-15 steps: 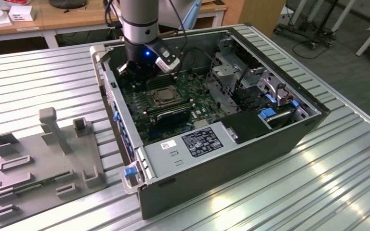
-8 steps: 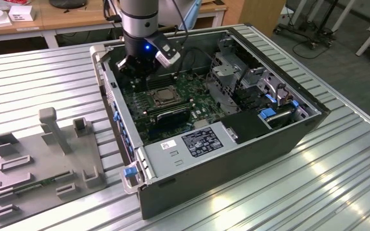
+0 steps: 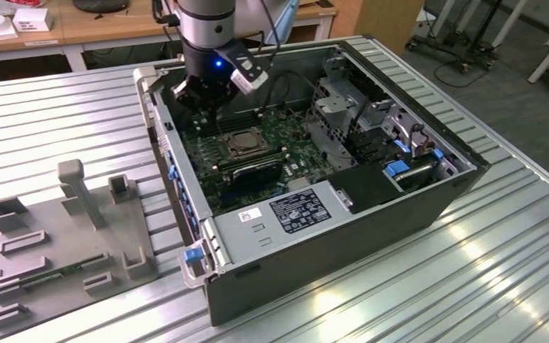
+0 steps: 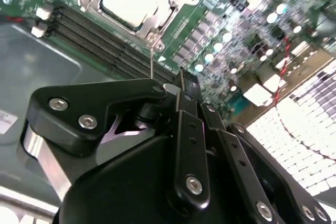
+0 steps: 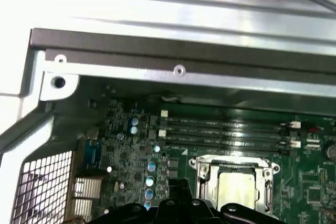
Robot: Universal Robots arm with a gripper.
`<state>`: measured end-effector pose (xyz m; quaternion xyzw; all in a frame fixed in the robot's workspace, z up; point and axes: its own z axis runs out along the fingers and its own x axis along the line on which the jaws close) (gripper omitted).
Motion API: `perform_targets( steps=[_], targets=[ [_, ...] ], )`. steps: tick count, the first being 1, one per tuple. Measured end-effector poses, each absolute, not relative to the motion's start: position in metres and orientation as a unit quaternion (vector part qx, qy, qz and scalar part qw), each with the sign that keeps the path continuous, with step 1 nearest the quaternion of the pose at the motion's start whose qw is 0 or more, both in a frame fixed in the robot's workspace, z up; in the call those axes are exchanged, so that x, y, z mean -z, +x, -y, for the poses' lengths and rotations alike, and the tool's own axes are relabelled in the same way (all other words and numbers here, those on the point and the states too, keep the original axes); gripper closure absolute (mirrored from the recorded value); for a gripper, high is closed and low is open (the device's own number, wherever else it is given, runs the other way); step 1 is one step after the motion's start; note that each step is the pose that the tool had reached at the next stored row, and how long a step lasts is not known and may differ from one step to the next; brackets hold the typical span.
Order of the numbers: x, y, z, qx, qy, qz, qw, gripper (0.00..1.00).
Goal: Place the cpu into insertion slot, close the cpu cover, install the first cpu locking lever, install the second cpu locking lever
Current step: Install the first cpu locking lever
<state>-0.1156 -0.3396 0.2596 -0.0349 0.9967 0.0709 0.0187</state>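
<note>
A: Jaws, state?
B: Fully shut; cannot tell whether they grip anything. They hang inside the case, near the slot.
A: The rest, largest first.
B: Item 1, surface point(image 3: 503, 236): ribbed metal. Item 2, case point(image 3: 351, 243): black, lying open side up on the surface. Item 3, arm point(image 3: 203, 28): above the case toward the exterior view's left, its lower end inside the case. Item 4, fixture point(image 3: 65, 250): grey, on the surface beside the case, at the exterior view's left.
A: Inside the case?
B: Item 5, board point(image 3: 284, 132): green. Item 6, memory slots point(image 5: 226, 132): long, black, just beside the slot. Item 7, slot point(image 3: 225, 145): silvery rim, on the board. Item 8, cover point(image 4: 160, 17): lying flat over the slot, framing the cpu. Item 9, cpu point(image 5: 239, 190): seated in the slot, pale metal face up. Item 10, rod point(image 4: 151, 59): thin, upright from the cover's corner toward the jaws; contact cannot be told.
</note>
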Motion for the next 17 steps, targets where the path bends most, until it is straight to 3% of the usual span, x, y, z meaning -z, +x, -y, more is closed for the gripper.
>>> perform_targets(
  steps=[3, 17],
  targets=[
    [-0.2597, -0.1157, 0.3396, -0.088, -0.035, -0.995, 0.019, 0.90],
    [-0.2555, -0.1192, 0.3306, -0.090, -0.035, -0.995, 0.019, 0.90]
  ],
)
